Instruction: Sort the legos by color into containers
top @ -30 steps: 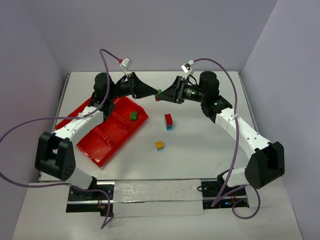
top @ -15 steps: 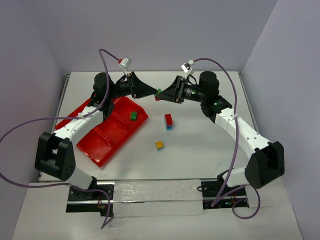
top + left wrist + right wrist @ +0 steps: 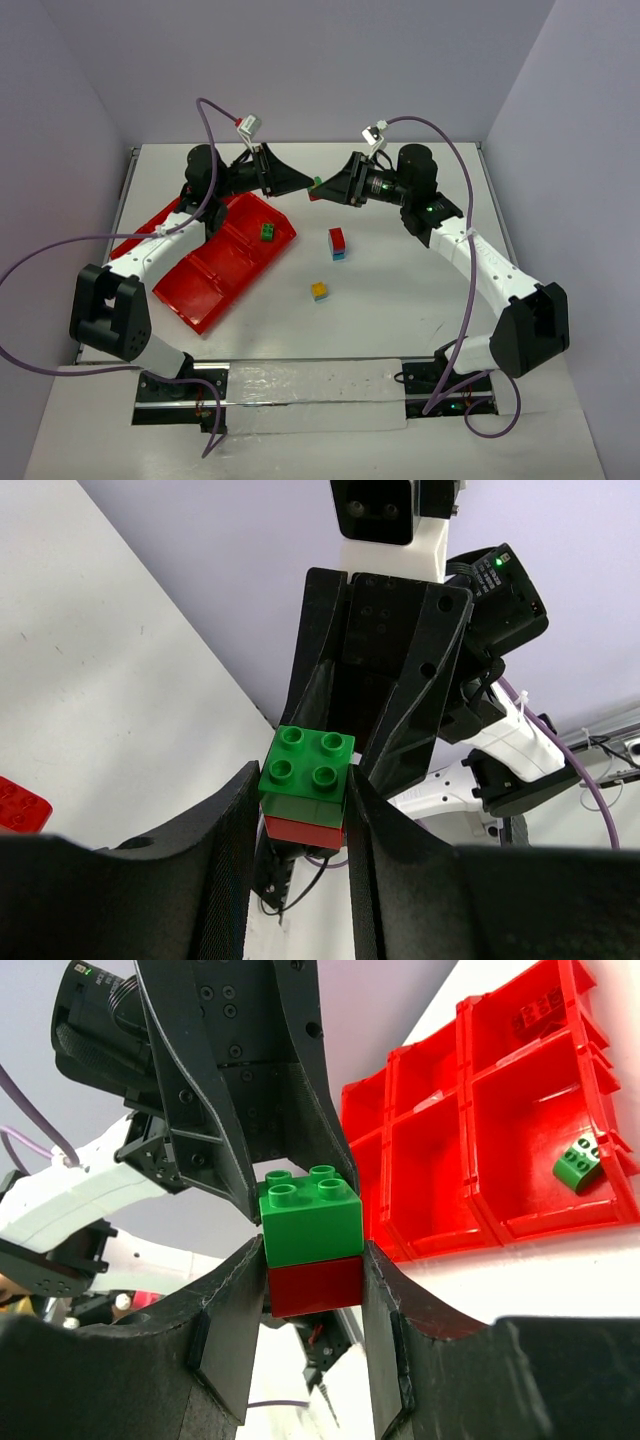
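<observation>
Pale lilac walls (image 3: 300, 60) close in a white table (image 3: 420, 310), with the red tray (image 3: 200, 290) of square compartments lying at an angle on it.

Just past the tray's far right corner, lifted off the table, a green-on-red stack (image 3: 316, 186) hangs between the two arms. The left gripper (image 3: 306, 183) and the right gripper (image 3: 323, 188) meet there nose to nose. Both wrist views show the jaws closed on the stack's flat side walls. It is a green four-stud brick (image 3: 308, 1215) pressed onto a red one (image 3: 314, 1286), with crisp edges and a glossy skin.

By my reading it is very light and quite rigid, so a firm pinch will not hurt it. The smooth plastic could slip or twist if caught by a corner. The studs hold by friction, so parting the colours calls for one gripper on each brick's flat sides and a straight pull or slight peel.

One loose green brick (image 3: 268, 232) lies in the tray's far right compartment. A red-and-teal stack (image 3: 337, 243) stands on the table just right of the tray. A yellow-topped stack (image 3: 319, 291) sits nearer the arm bases, also right of the tray.
</observation>
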